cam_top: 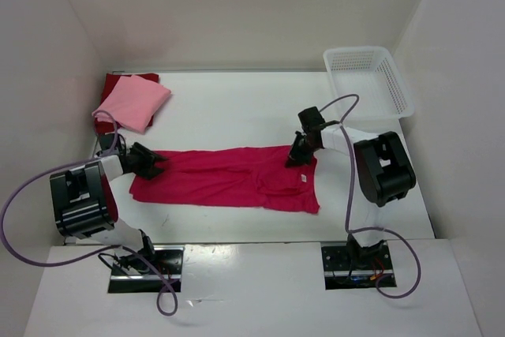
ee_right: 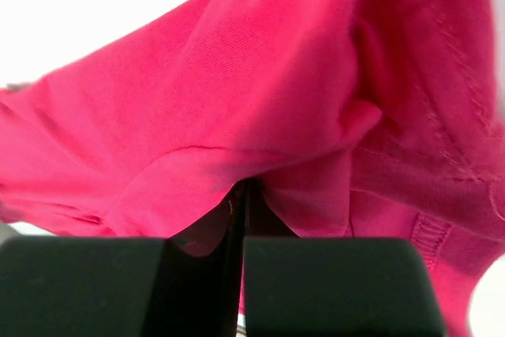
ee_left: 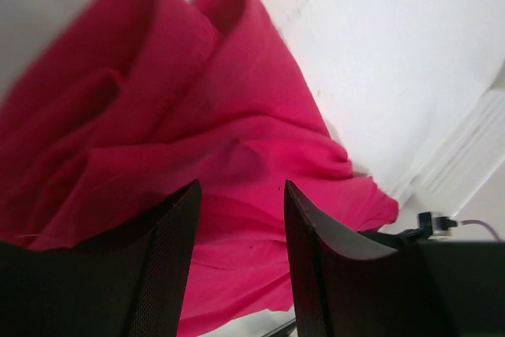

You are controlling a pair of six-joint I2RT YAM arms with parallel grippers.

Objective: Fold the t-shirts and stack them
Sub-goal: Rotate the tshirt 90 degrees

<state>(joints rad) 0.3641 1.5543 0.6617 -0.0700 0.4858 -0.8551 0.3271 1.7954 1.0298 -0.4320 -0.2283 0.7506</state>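
Observation:
The crimson t-shirt [cam_top: 225,179] lies spread in a long strip across the middle of the table. My left gripper [cam_top: 155,162] is at its left end, jaws open [ee_left: 241,187], with rumpled crimson cloth [ee_left: 158,116] just beyond the fingertips. My right gripper [cam_top: 297,157] is at the shirt's far right edge. Its jaws are shut [ee_right: 245,185] on a fold of the crimson cloth [ee_right: 237,92]. At the back left, the light pink t-shirt [cam_top: 132,102] lies folded on top of the dark red t-shirt [cam_top: 118,80].
A white lattice basket [cam_top: 371,80] stands at the back right corner. White walls enclose the table on the left, back and right. Cables loop from both arms near the front edge.

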